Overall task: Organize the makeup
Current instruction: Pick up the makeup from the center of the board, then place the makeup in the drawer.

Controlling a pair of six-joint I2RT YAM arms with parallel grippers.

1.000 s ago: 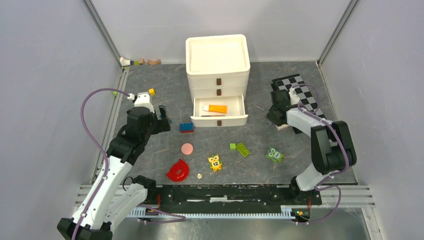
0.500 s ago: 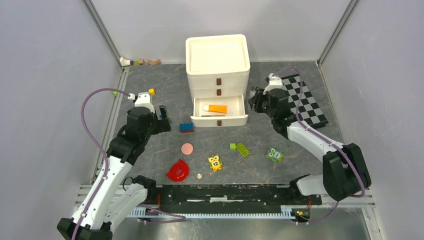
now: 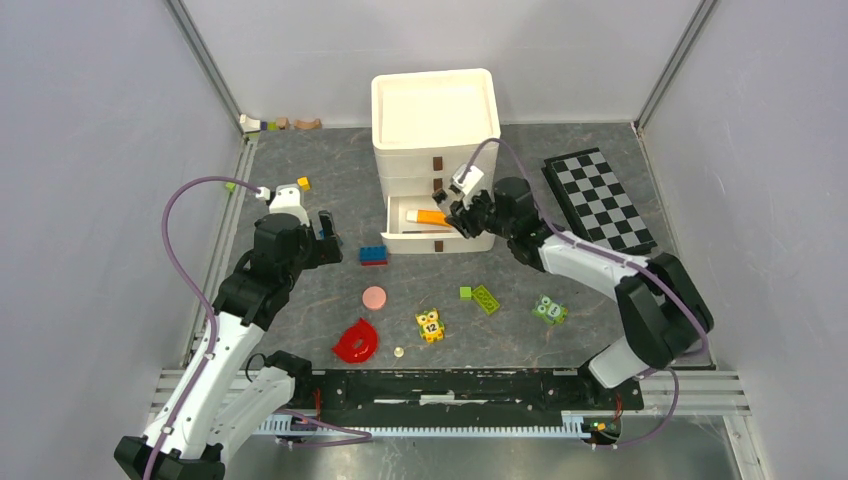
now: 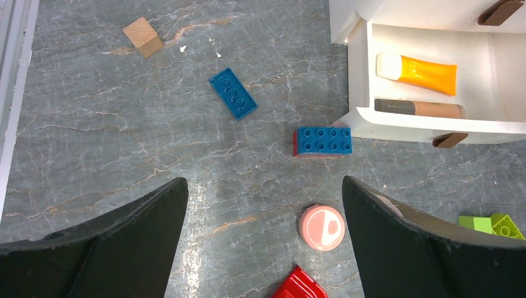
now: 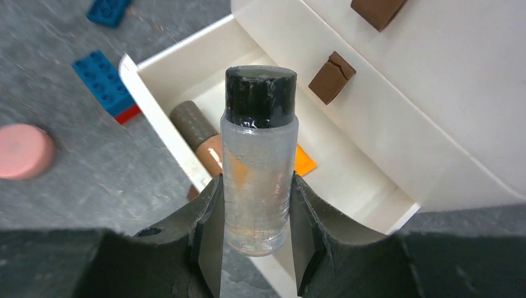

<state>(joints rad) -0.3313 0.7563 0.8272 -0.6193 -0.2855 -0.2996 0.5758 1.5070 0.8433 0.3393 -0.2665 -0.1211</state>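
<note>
Clear bottle point(image 5: 259, 155) held above the open bottom drawer point(image 5: 205, 68).
My right gripper point(image 3: 463, 208) was clamped on the black-capped bottle. The orange tube point(image 4: 419, 69) and beige stick point(image 4: 419, 108) lay side by side in the drawer. My left gripper point(image 4: 263, 186) hung wide open and empty, with the pink disc point(image 4: 320, 227) on the table below.

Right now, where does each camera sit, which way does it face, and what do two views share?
Top external: above, behind the bases, looking down; left hand and right hand show.
Left wrist: on the left arm, facing down at the pink disc; its open fingers frame the view.
Right wrist: faces the open drawer; its hand grips a clear bottle.
Shared: both wrist views show the orange tube and beige stick.
</note>
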